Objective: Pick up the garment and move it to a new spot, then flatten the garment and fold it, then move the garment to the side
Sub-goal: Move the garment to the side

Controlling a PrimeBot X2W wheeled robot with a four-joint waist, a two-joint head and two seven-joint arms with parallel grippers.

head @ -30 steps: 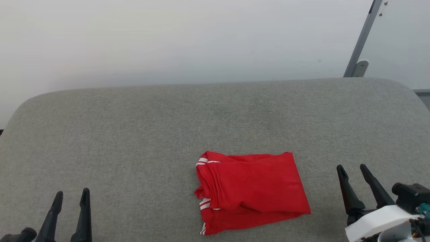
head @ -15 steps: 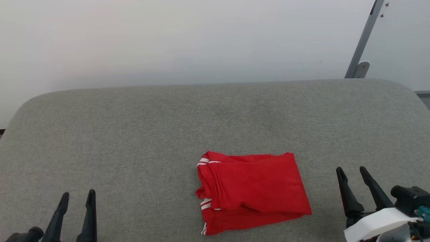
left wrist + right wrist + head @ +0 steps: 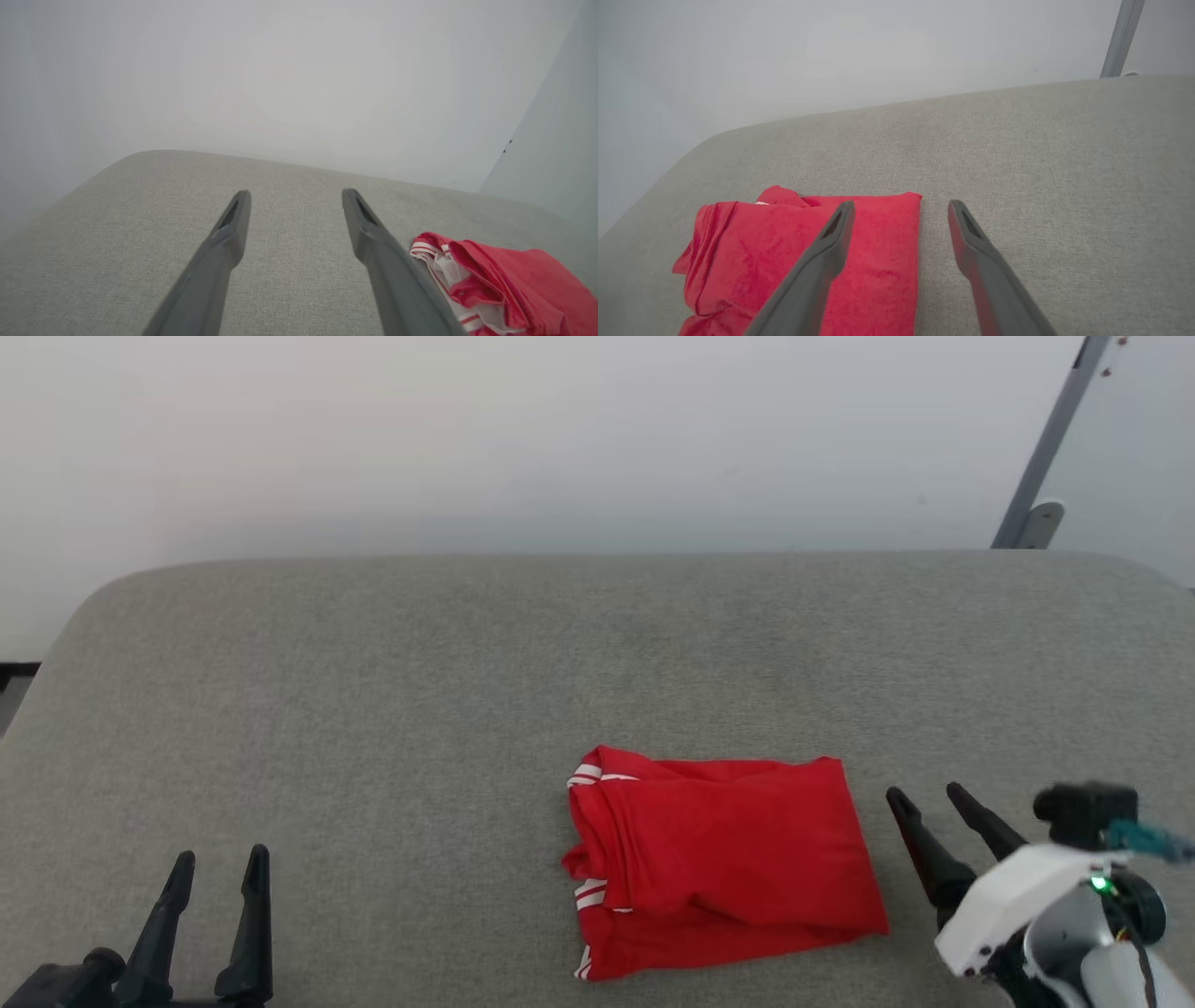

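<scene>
I'm working over a broad grey cushion (image 3: 373, 691) that spans the frame. The garment (image 3: 728, 859) lies on it at lower centre-right, already folded into a compact red rectangle. Red-and-white striped trim bunches along its left edge, and no print shows. I judge that only the move aside is left. That would explain why my right gripper (image 3: 922, 791) sits just beside the garment's right edge, fingers spread and empty. My left gripper (image 3: 223, 854) waits at lower left, well apart, also spread.
</scene>
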